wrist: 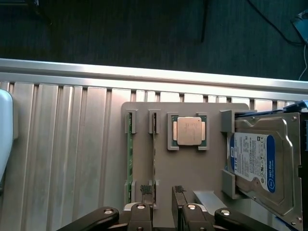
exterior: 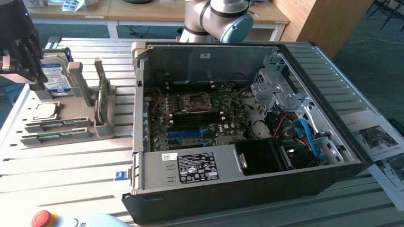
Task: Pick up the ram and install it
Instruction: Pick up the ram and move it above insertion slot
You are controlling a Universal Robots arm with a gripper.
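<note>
Open-fingered gripper point(wrist: 162, 204) above the parts holder point(wrist: 192, 178), ram point(wrist: 154, 161) unpicked in its slot.
The exterior view shows the open computer case point(exterior: 252, 189) on the slatted table point(exterior: 63, 165), motherboard point(exterior: 218, 94) bare, with the holder by the table's edge on the exterior view's left. The wrist view shows the holder's pockets: hard drive point(wrist: 260, 163) at one end, two edge-up ram sticks at the other, processor point(wrist: 189, 131) between. The spread fingers point(wrist: 147, 192) hang over the slots' ends.

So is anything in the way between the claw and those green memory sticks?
Nothing visible. The open gripper hangs over the grey holder, where the ram sticks stand on edge with bare tops. The processor and hard drive sit beside them, not over them.
</note>
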